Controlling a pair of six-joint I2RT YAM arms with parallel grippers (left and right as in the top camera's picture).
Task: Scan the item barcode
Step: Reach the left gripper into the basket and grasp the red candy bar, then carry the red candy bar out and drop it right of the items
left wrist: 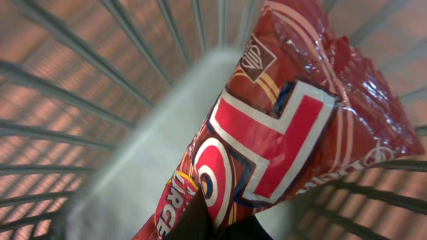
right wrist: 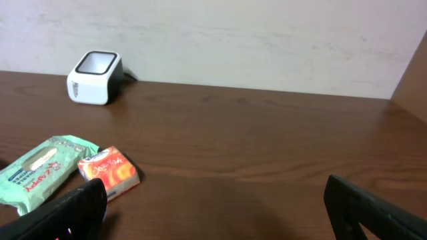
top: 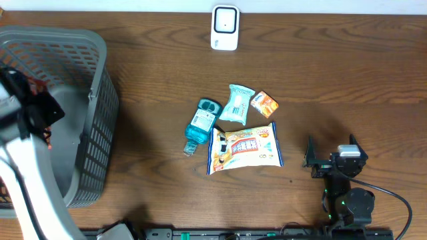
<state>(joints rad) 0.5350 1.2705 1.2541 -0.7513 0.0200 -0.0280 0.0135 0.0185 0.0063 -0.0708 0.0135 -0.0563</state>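
L claw over grey basket, jaws closed tight on one end of red snack pkt; pkt sits inside basket, bars all round. R claw raised at table's near-R corner, jaws wide, nothing in them. White scanner at far edge, well apart from both. Mid-table cluster: blue bottle, green wipes pkt, orange box, yellow snack bag
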